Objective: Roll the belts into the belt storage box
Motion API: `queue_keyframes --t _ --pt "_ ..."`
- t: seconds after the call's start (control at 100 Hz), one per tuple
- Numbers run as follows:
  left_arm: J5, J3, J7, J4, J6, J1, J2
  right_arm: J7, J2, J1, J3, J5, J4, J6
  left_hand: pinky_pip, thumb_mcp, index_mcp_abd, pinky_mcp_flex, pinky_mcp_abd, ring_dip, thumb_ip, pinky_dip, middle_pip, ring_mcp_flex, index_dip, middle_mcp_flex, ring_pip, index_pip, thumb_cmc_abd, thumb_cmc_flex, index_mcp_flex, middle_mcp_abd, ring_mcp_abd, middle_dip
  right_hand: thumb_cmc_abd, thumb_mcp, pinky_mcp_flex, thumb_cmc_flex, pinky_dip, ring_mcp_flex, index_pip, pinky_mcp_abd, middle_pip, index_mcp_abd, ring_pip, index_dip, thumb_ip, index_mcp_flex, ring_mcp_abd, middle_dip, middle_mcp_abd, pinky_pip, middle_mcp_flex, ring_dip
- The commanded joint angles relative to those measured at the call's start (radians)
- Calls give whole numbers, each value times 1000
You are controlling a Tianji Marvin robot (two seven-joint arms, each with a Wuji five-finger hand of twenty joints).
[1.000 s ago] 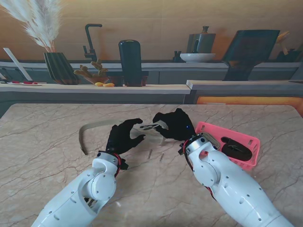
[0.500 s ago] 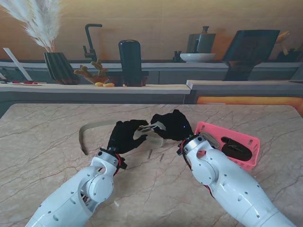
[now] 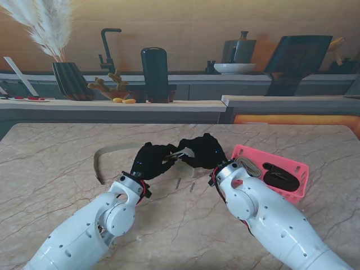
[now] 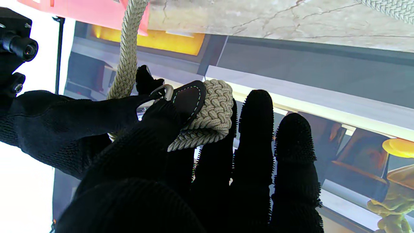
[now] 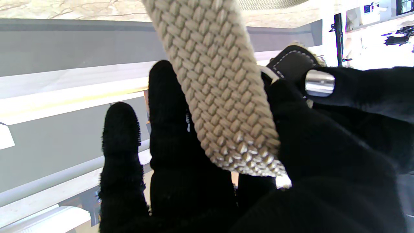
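The left hand (image 3: 151, 160) was closed on the buckle end of the beige woven belt (image 3: 109, 151), above the table (image 3: 56, 169) and just to the left of the pink storage box (image 3: 298, 169). In the left wrist view its thumb (image 4: 81, 113) pressed the dark leather tab (image 4: 189, 97) and the metal buckle (image 4: 161, 92) down onto a short fold of the braid (image 4: 213, 110), which lay across the other fingers (image 4: 255, 136).

The right hand (image 3: 203, 152) met it fingertip to fingertip, nearer the box, and it too gripped the belt. In the right wrist view a broad stretch of the braid (image 5: 223, 90) ran over its fingers (image 5: 165, 106) with the thumb (image 5: 323, 136) laid against it, and the leather tab (image 5: 291, 63) and a bright piece of buckle metal (image 5: 319, 83) showed just beyond.

From the two hands the loose part of the belt trailed away from the box, running left across the table, then bending toward me in a hook that lay flat on the marble, well apart from the box.

The box itself lay on the table to the right of both hands, partly hidden by the right forearm (image 3: 264, 219). A rolled grey belt (image 3: 248, 167) sat in its compartment closest to the hands, and a dark belt (image 3: 279, 177) filled the compartment beyond.
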Motion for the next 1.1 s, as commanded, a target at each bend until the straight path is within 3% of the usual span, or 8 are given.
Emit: queue_keyframes --t 0.0,0.25,0.42,0.55,0.71,0.8,0.88,1.09 --pt "0 16 -4 9 -10 -6 -8 0 -10 6 -4 5 -7 1 61 130 -99 52 6 10 -8 11 86 67 2 73 50 139 -22 -12 64 -11 -36 41 64 100 -17 77 1 40 78 30 -15 -85 11 35 40 60 12 11 19 1 28 16" --pt "-7 58 30 63 1 -46 -20 15 -16 -5 -2 36 -24 3 117 325 -117 91 -5 92 23 9 218 108 113 92 167 300 -124 -125 7 -25 -119 206 60 108 -17 73 3 42 77 30 -12 -81 15 34 45 63 14 13 21 1 31 19" --pt "-23 83 50 98 6 -71 -32 57 -21 -34 14 91 -66 17 172 420 -124 140 -37 175 55 14 361 157 299 90 261 414 -142 -194 -64 -54 -201 331 57 117 -18 72 5 42 76 29 -10 -64 19 33 48 63 17 16 29 0 32 22" --pt "-64 93 57 119 12 -80 -46 109 -26 -63 32 166 -112 49 179 420 -111 173 -41 192 57 -7 407 186 382 91 277 436 -124 -185 -93 -61 -238 374 58 118 -19 72 8 35 62 27 -5 -28 23 17 55 56 26 21 41 -2 23 27" --pt "-135 89 68 147 0 -77 -67 168 -29 -99 65 257 -161 99 156 350 -140 150 -61 226 35 -26 405 154 437 52 270 435 -72 -140 -143 -79 -257 415 16 82 -18 36 16 -9 23 16 -20 11 6 -30 59 -8 27 20 47 -10 -33 27" --pt "-192 82 80 157 2 -69 -84 197 -28 -113 87 297 -176 104 130 259 -163 97 -70 263 18 -5 387 105 446 9 250 434 -23 -85 -183 -91 -249 439 -39 50 -31 -45 25 -73 -15 -3 -36 34 -32 -32 60 -108 19 26 49 -42 -125 23" --pt "-243 75 79 161 1 -61 -97 234 -24 -123 107 339 -186 92 103 169 -176 52 -77 283 4 13 373 61 454 -33 230 429 23 -32 -217 -98 -242 457 -22 67 -43 -168 83 -139 -249 -30 -50 84 -67 125 125 -155 17 32 55 -91 -220 32" --pt "-360 60 88 177 -49 -50 -126 274 -18 -145 153 395 -197 34 22 -82 -195 -40 -84 311 -2 15 342 -24 461 -104 187 419 128 121 -277 -110 -220 481 -9 -14 -57 -272 108 -261 -359 -98 -129 110 -128 143 123 -360 3 15 68 -127 -463 16"
